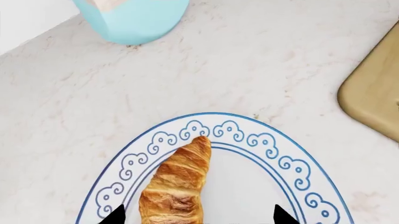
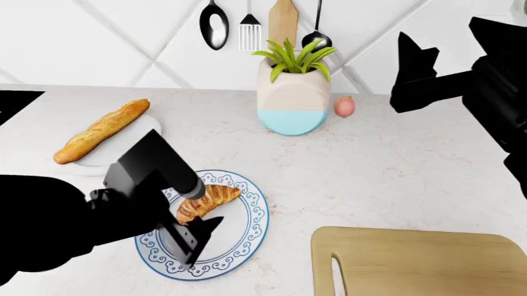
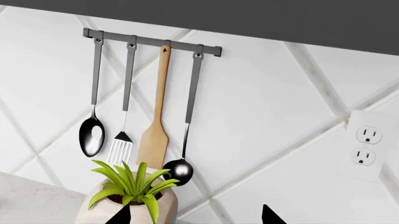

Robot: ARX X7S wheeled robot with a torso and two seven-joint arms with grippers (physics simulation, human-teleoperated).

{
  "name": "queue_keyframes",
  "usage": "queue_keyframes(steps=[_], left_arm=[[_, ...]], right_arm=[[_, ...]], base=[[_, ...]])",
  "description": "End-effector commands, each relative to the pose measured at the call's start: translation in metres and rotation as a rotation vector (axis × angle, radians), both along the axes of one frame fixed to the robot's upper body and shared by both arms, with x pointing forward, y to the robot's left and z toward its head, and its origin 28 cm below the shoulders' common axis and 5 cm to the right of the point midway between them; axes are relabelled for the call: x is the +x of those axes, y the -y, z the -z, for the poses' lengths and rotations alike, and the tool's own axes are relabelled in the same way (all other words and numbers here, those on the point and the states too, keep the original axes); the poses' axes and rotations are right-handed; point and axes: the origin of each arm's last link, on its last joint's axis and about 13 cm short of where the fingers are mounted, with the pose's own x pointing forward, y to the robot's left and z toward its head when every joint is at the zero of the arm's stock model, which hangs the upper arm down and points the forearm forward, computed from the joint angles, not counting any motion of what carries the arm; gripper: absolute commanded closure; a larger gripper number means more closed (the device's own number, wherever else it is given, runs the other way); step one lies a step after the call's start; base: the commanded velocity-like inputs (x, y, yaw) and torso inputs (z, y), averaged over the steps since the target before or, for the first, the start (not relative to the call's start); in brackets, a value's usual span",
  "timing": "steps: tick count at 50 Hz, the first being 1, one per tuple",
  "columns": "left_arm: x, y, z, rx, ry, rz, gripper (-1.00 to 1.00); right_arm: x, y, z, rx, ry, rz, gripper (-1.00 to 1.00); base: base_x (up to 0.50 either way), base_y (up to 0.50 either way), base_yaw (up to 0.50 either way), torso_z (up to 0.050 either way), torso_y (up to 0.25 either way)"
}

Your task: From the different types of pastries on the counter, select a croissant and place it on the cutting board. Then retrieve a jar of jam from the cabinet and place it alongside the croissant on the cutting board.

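Your left gripper is spread wide around the croissant on the blue-patterned plate, lower left of the head view; your right gripper hangs spread, upper right.

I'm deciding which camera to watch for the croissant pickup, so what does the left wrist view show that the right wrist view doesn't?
Only the left wrist view shows the croissant lying on the blue-patterned plate, between the open left gripper tips, plus a corner of the cutting board on the counter.
Only the right wrist view shows the utensil rail with hanging tools, the wall outlet and the open right gripper.
Both catch the plant pot.
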Motion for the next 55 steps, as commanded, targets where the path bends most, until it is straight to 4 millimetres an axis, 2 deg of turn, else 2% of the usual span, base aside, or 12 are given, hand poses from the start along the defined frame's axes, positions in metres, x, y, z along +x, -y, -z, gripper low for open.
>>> queue_keyframes(steps=[1, 9, 42, 43, 55], left_arm=[[0.008, -0.001, 0.007, 0.016, -0.018, -0.026, -1.00], [0.013, 0.004, 0.015, 0.020, -0.038, -0.020, -1.00], [0.028, 0.003, 0.036, 0.022, -0.108, -0.045, -1.00], [0.027, 0.003, 0.035, 0.021, -0.108, -0.045, 1.00], [0.027, 0.001, 0.034, 0.017, -0.105, -0.048, 1.00]], right_arm=[[0.002, -0.001, 0.001, 0.000, -0.003, -0.001, -1.00], [0.004, -0.001, 0.005, 0.000, -0.010, -0.006, -1.00], [0.007, 0.002, 0.009, -0.002, -0.020, 0.014, -1.00], [0.007, 0.003, 0.010, -0.002, -0.021, 0.016, -1.00], [0.008, 0.003, 0.011, -0.003, -0.022, 0.017, -1.00]], base=[[0.00, 0.00, 0.00, 0.000, 0.000], [0.00, 0.00, 0.00, 0.000, 0.000], [0.00, 0.00, 0.00, 0.000, 0.000], [0.00, 0.00, 0.00, 0.000, 0.000], [0.00, 0.00, 0.00, 0.000, 0.000]])
